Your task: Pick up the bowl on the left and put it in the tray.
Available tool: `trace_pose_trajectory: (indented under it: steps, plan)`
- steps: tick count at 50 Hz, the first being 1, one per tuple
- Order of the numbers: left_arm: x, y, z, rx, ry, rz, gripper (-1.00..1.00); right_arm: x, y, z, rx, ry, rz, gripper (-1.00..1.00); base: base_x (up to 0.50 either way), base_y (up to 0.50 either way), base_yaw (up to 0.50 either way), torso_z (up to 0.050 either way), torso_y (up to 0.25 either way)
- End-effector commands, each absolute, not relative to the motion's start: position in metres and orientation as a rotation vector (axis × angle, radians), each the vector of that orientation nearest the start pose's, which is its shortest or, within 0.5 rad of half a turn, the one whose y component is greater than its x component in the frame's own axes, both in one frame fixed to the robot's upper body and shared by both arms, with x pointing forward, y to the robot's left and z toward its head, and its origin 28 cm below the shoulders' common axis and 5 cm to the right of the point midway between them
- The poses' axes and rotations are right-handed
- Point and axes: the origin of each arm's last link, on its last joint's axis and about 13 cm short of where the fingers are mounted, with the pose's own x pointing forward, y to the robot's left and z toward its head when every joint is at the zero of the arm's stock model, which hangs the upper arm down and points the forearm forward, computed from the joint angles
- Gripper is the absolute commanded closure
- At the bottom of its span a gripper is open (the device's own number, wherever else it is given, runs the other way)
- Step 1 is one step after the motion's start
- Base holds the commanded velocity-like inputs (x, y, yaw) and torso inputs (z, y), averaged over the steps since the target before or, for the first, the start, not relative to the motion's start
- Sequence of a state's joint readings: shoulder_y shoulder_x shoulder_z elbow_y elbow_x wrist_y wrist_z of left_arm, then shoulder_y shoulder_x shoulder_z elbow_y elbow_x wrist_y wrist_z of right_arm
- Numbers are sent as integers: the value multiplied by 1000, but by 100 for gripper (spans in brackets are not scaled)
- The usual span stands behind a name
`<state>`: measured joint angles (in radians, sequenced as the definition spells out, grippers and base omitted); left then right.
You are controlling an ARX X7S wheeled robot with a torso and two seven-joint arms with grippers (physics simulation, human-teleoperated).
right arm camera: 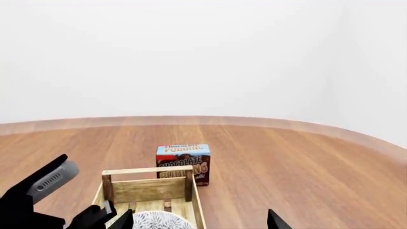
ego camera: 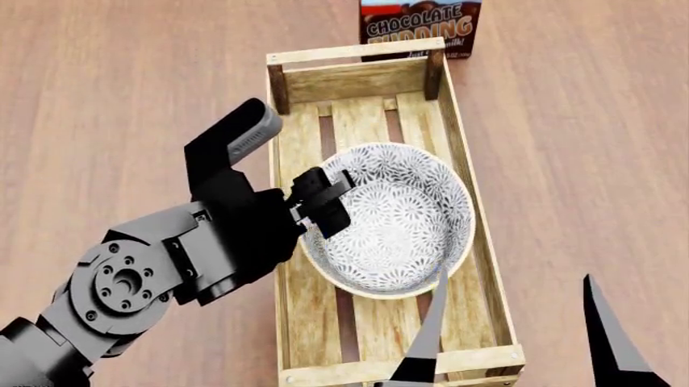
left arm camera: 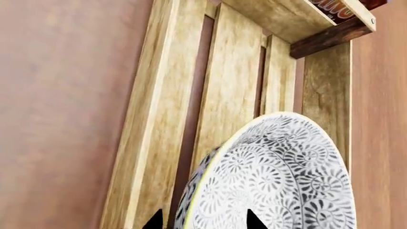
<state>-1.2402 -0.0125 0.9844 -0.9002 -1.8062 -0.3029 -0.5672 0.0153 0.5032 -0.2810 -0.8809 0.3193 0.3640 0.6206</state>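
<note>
Reddish-brown wood-grain flooring is stretching across the whole scene, and in the right wrist view it is running back to a plain white wall. Lying lengthwise in the middle of the head view is the tray [ego camera: 465, 153], a light slatted crate with darker corner posts, its far end toward the top of the frame. Just beyond that far end, at the top centre, a chocolate pudding box [ego camera: 420, 26] is standing upright, close against the crate's end wall. The bowl [ego camera: 404, 222], patterned in grey-blue on white, is sitting inside the tray around its middle, spanning nearly the full width between the two long sides; whether it is resting on the slats or hanging just above them I cannot tell. The left gripper [ego camera: 319, 197] is reaching in from the lower left of the head view, its dark fingers [ego camera: 328, 216] parted around the bowl's rim on the side nearest the left of the frame, one finger inside the rim and one outside. In the left wrist view the bowl [left arm camera: 279, 181] is filling the lower right, with two black fingertips [left arm camera: 254, 220] poking up at the bottom edge on either side of its wall, and the tray's slats [left arm camera: 222, 86] are running away behind it. The right gripper [ego camera: 517, 339] is showing at the bottom right of the head view, its two pointed fingers spread wide apart, holding nothing, just near the crate's closest corner.
</note>
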Motion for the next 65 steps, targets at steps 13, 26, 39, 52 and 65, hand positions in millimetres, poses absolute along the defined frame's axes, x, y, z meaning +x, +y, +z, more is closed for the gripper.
trace_pose_trajectory:
  steps: [13, 26, 39, 52, 65]
  plan:
    - [382, 90, 186, -619, 640, -133, -100, 162, -98, 154, -38, -384, -50, -100, 0, 0, 0, 0, 0]
    - [378, 88, 192, -600, 623, -150, -100, 161, -98, 154, -38, -387, -49, -100, 0, 0, 0, 0, 0]
    - [368, 83, 203, -500, 571, -194, -100, 161, -97, 155, -37, -387, -45, -100, 0, 0, 0, 0, 0]
    - [359, 80, 216, -470, 536, -237, -100, 161, -97, 156, -37, -389, -43, -100, 0, 0, 0, 0, 0]
    - [356, 86, 220, -452, 501, -229, -100, 161, -96, 156, -38, -388, -41, -100, 0, 0, 0, 0, 0]
